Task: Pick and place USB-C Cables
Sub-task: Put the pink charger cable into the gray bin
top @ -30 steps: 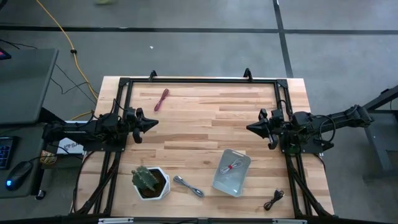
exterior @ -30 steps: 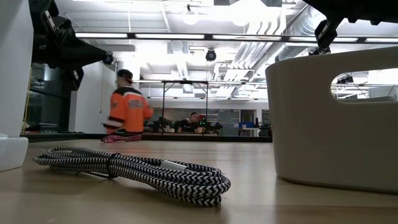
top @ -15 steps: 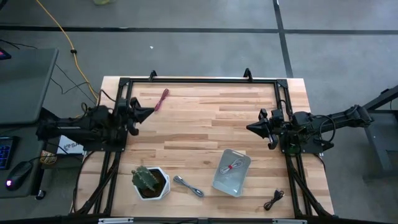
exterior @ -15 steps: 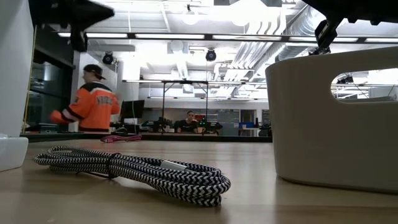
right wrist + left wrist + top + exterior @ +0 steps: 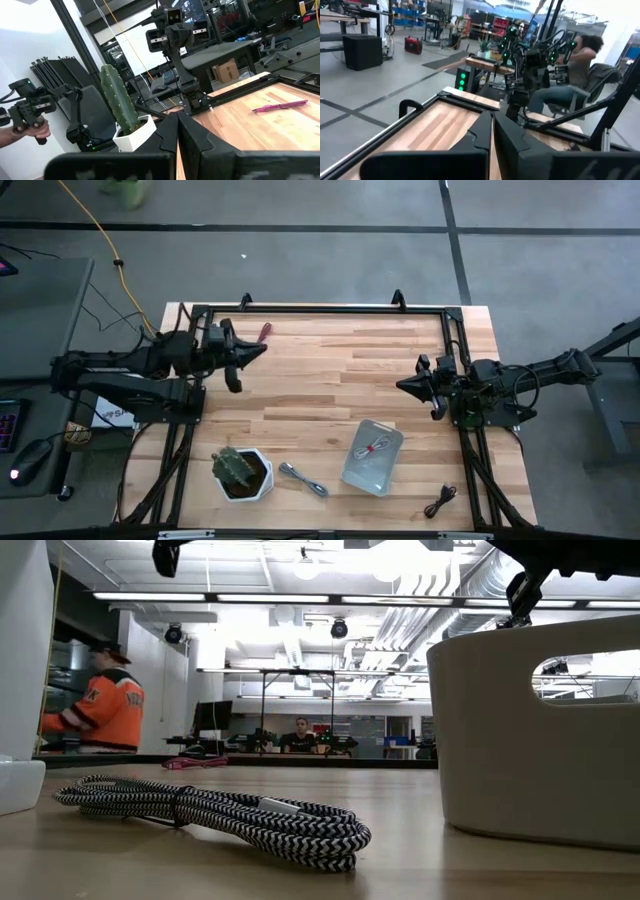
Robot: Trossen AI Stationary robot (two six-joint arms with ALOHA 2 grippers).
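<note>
High view, starting at the table's near edge: the black cable [image 5: 440, 502] lies by the near right corner, the silver-grey cable [image 5: 303, 479] sits between the potted cactus [image 5: 241, 471] and the pale bin [image 5: 372, 457], and the whitish cable with red [image 5: 373, 447] rests inside that bin. Low view shows the silver-grey cable [image 5: 215, 816] up close as a braided coil on the wood, with the bin wall [image 5: 500, 740] to one side of it. Farther in, the right gripper [image 5: 402, 386] hangs closed near the right edge, empty, well apart from every cable. Toward the far left corner, the left gripper [image 5: 262, 349] is closed and empty, its tips high above the table, only appearing from overhead to be beside the maroon cable [image 5: 264, 331], which lies partly hidden by them near the far edge. Compared with a second ago, the left arm has swung from mid-table toward the far edge, rising well above the maroon cable; the right arm has not moved, and all four cables lie where they lay.
</note>
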